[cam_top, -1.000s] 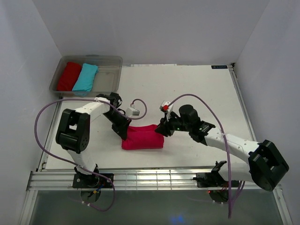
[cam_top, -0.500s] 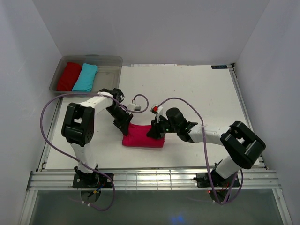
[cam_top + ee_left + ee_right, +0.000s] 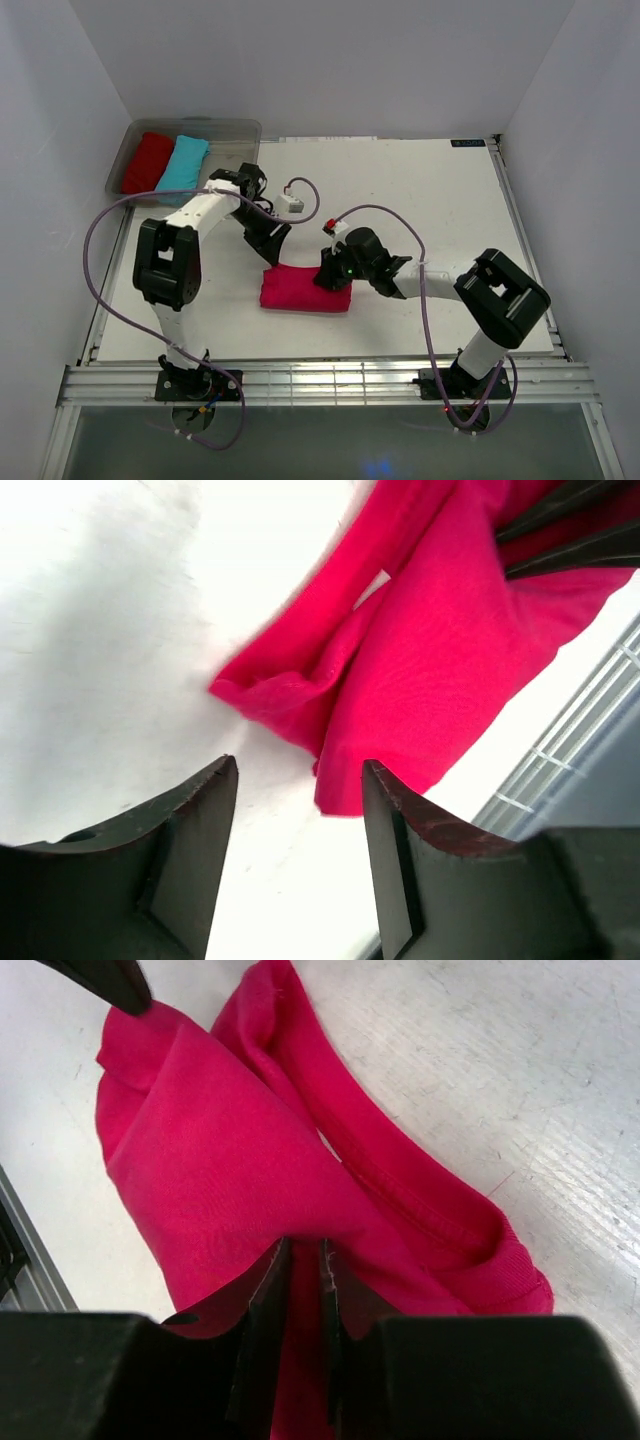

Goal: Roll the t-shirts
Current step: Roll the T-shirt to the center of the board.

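Magenta t-shirt bunched into rumpled roll; right gripper pinching its fold, left gripper spread, empty

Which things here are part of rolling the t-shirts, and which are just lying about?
Job: pink t-shirt; red t-shirt and turquoise t-shirt, rolled, in the clear bin.
Just lying about: small label at the far edge; metal rail at the near edge.

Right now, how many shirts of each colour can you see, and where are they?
pink shirt: 1, on the table
red shirt: 1, in the bin
turquoise shirt: 1, in the bin
Total: 3 shirts
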